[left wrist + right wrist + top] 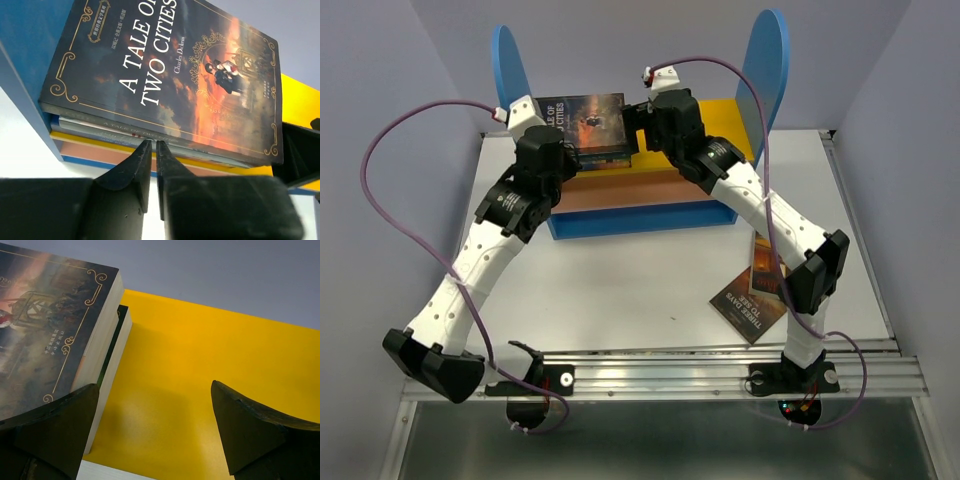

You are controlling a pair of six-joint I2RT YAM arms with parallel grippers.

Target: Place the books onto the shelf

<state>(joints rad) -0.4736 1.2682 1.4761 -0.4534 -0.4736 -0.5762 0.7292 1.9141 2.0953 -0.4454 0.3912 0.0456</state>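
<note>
The shelf (767, 60) stands at the back of the table, with a yellow upper board (725, 120) and a brown lower board (640, 190). A stack of books (592, 118) lies flat on the left of the yellow board, "A Tale of Two Cities" (170, 75) on top. My left gripper (150, 142) has its tips at the stack's near edge, barely parted with nothing between them. My right gripper (154, 386) is wide open over the bare yellow board (200, 365), its left finger beside the stack's right edge (45, 325). Two more books lie on the table: "Three Days to See" (748, 310) and one partly under my right arm (765, 262).
The shelf's left blue panel (508, 60) rises just left of the stack. Purple cables (380, 150) loop from both wrists. A metal rail (660, 365) runs along the table's near edge, where both arm bases are bolted.
</note>
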